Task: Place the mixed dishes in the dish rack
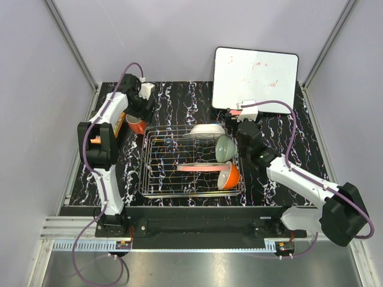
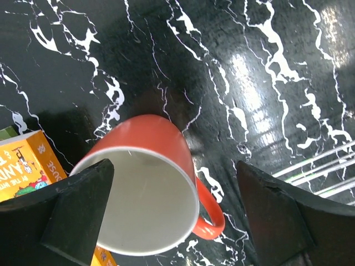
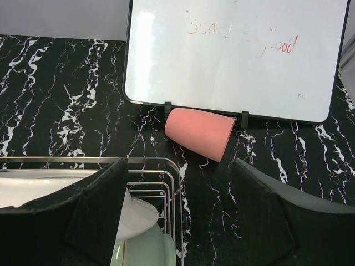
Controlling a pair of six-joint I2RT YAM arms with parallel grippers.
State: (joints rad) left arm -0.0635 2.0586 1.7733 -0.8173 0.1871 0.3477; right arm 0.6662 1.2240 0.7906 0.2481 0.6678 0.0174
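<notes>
Upper left, left gripper [image 2: 175, 208] hangs spread over the mug [image 2: 147, 166], left of the rack [image 1: 146, 164]; it should drop squarely and pinch the rim, off the handle [image 2: 212, 213]. Right gripper [image 3: 180, 208] gapes above the cup [image 3: 199, 133].

left hand [image 2: 173, 166] and right hand [image 3: 178, 163] both open.

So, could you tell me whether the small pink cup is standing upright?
No, the small pink cup lies on its side by the whiteboard's lower edge.
</notes>
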